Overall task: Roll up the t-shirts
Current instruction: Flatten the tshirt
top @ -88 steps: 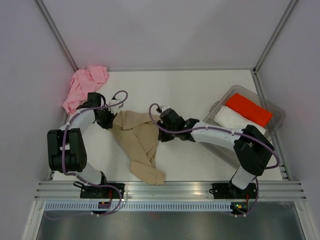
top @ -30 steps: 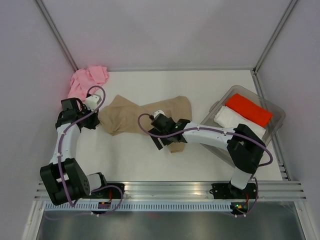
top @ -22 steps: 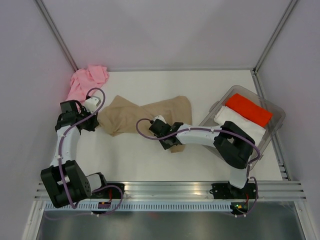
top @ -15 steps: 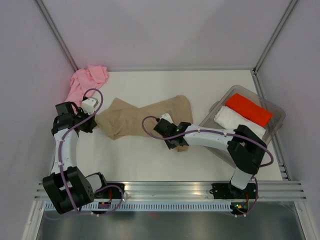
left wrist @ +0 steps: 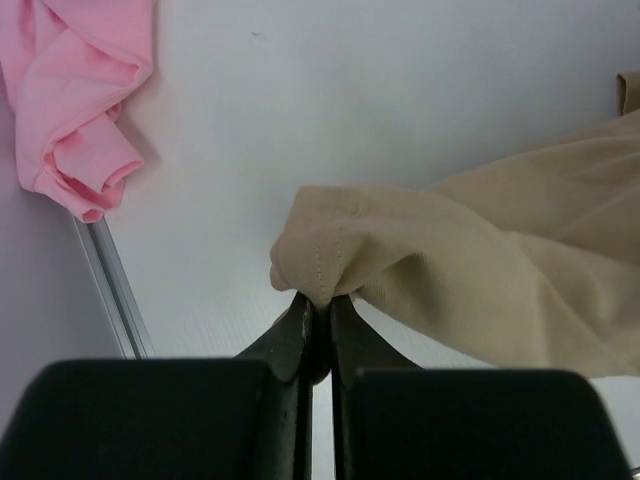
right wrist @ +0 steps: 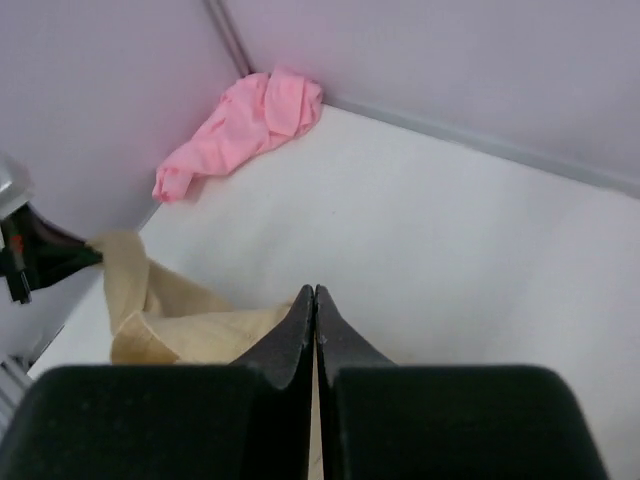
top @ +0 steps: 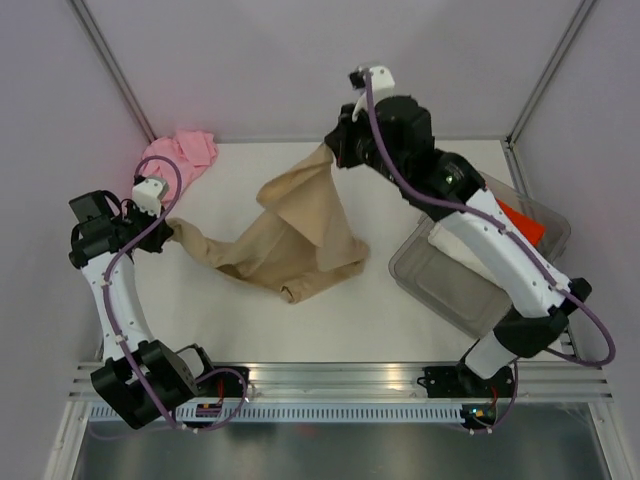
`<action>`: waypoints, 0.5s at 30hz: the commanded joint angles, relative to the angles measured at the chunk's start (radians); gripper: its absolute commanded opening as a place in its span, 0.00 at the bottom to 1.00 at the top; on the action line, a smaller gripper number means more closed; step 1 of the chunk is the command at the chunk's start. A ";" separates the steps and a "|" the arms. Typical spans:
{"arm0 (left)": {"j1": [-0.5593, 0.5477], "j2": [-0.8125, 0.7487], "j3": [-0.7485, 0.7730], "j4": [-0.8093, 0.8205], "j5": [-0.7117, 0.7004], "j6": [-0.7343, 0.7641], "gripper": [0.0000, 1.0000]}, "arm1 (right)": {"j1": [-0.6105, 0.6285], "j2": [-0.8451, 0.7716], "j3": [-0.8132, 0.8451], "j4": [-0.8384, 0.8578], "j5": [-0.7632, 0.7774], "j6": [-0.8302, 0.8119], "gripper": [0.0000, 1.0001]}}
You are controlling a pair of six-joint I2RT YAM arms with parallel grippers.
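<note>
As left gripper (left wrist: 318, 310) and right gripper (top: 333, 150) clamp the tan shirt (top: 300, 240), bin (top: 420, 282) holds cloths (top: 522, 224).

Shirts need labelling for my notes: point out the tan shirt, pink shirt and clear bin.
tan shirt (top: 300, 235), top view, middle of the cloth.
pink shirt (top: 185, 152), top view, middle of the heap.
clear bin (top: 435, 285), top view, bare near part.

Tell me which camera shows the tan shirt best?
The top view: the tan shirt shows whole, stretched from the left gripper to the right gripper. The left wrist view shows a pinched corner; the right wrist view, a strip lower left.
</note>
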 commanded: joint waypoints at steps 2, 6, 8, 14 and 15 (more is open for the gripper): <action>0.008 -0.012 0.073 -0.036 0.091 0.038 0.02 | -0.254 0.273 0.252 -0.020 -0.235 -0.020 0.00; 0.008 0.056 0.083 -0.036 0.125 0.019 0.02 | -0.368 0.573 0.482 -0.080 -0.218 0.040 0.09; 0.008 0.091 0.073 -0.037 0.137 0.029 0.02 | -0.425 0.721 0.574 -0.090 -0.168 0.095 0.40; 0.010 0.127 -0.025 -0.033 0.136 0.109 0.02 | -0.464 0.711 0.433 -0.137 -0.068 0.070 0.87; 0.010 0.122 -0.042 -0.028 0.136 0.124 0.02 | -0.450 0.658 0.353 -0.105 -0.002 0.054 0.88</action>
